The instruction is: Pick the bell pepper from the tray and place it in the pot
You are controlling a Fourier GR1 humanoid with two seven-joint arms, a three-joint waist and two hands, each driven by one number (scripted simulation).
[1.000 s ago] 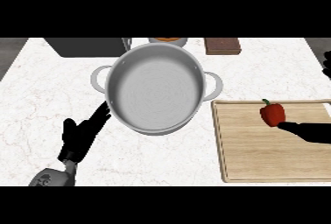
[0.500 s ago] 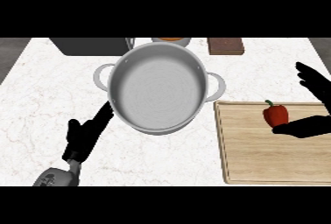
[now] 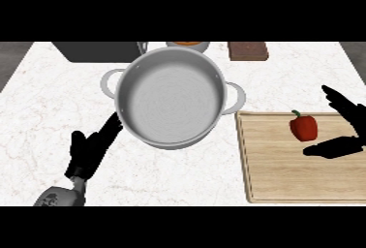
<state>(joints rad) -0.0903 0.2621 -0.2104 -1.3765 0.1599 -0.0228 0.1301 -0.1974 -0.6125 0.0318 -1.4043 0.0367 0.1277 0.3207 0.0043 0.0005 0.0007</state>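
Right hand (image 3: 342, 131) open wide, as a second ago: fingers splayed up behind pepper (image 3: 303, 127), thumb low beside it, not touching. Earlier thumb lay low, close under pepper. Pepper unmoved, upright on tray (image 3: 286, 184), near far edge. Pot (image 3: 172, 99) empty, left of tray. Left hand (image 3: 89, 152) open, resting by pot. Judgement: pre-grasp; closing comes next.

Single head view, steeply down onto white marble counter (image 3: 43, 111), close; left forearm enters from lower edge, right hand from right edge. No second view.
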